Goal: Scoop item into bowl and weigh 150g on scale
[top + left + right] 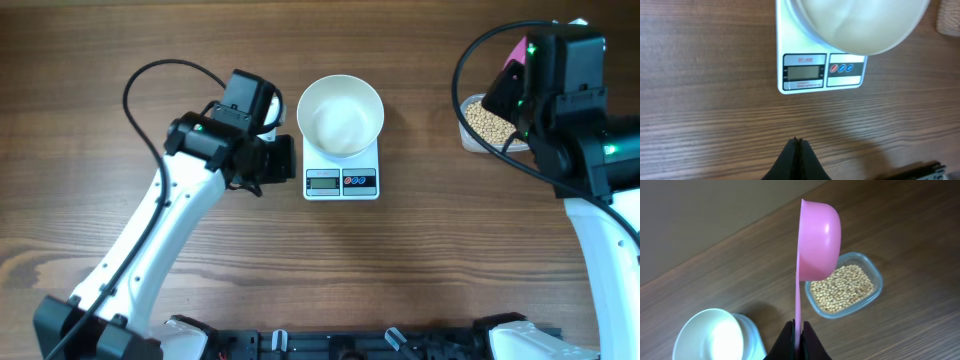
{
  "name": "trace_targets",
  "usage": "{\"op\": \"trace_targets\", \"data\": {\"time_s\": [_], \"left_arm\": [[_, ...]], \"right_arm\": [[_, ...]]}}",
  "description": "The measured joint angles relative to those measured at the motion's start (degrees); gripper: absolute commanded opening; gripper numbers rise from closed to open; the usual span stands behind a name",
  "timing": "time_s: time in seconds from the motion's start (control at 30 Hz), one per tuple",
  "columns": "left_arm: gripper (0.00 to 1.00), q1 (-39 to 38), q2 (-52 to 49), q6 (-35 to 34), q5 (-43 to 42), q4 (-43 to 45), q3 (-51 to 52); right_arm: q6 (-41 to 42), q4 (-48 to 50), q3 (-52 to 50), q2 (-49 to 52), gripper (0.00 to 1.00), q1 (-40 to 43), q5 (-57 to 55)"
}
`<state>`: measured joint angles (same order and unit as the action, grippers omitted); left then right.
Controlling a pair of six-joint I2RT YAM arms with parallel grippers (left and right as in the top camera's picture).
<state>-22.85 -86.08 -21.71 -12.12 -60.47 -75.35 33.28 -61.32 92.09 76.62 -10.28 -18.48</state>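
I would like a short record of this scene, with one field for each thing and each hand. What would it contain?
bowl: white bowl stands on the scale, no beans visible inside
scale: white scale at table centre, display unreadable
beans: tan beans lie in the clear container, right of the scale
left hand: left hand shut, holds nothing, over bare table left of the scale
right hand: right hand shut on the handle of the pink scoop
scoop: held on edge near the container, contents not visible
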Motion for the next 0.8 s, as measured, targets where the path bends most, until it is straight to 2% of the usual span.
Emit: {"op": "trace_targets", "data": {"time_s": [0.23, 0.5, 0.8], "left_arm": [[0.04, -2.5, -3.5, -1.6, -1.4, 2.8, 0.0], [0.04, -5.5, -6.9, -1.8, -4.0, 4.8, 0.0], [0.04, -6.7, -7.0, -2.8, -4.3, 4.5, 0.0]], "right_arm": [[-4.9, -1.0, 0.0, 0.0, 0.04, 2.9, 0.3], [-16.0, -7.1, 0.0, 2.8, 0.04, 13.6, 16.1], [-18.6, -10.1, 0.0, 3.7, 0.04, 16.9, 21.4]]}}
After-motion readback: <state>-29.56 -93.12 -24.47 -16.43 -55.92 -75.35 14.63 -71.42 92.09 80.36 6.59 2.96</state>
